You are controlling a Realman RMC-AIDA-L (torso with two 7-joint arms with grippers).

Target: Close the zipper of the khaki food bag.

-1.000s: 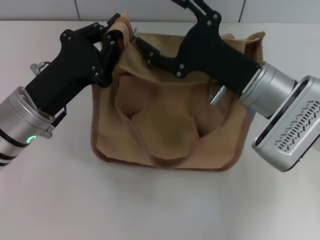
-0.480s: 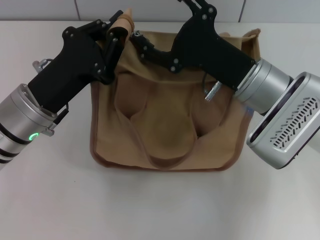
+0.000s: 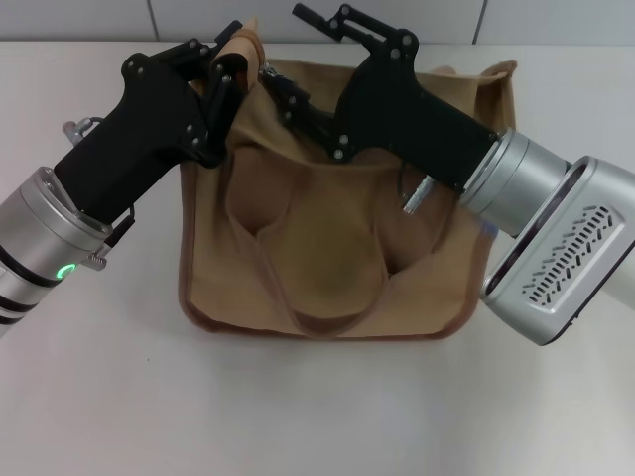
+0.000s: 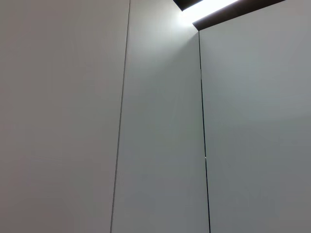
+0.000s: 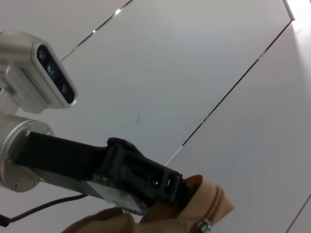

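Left gripper (image 3: 226, 74) clamps khaki food bag (image 3: 327, 248) corner at 11; right gripper (image 3: 283, 84) jaws narrow at zipper (image 3: 270, 71); I'd pull straight, keeping tension.

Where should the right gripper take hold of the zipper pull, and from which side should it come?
Grip the small silver zipper pull at the far-left top corner of the khaki food bag, probably coming from the bag's right. The left gripper pinches the fabric tail beside it, blocking that side. The right gripper is already nearby.
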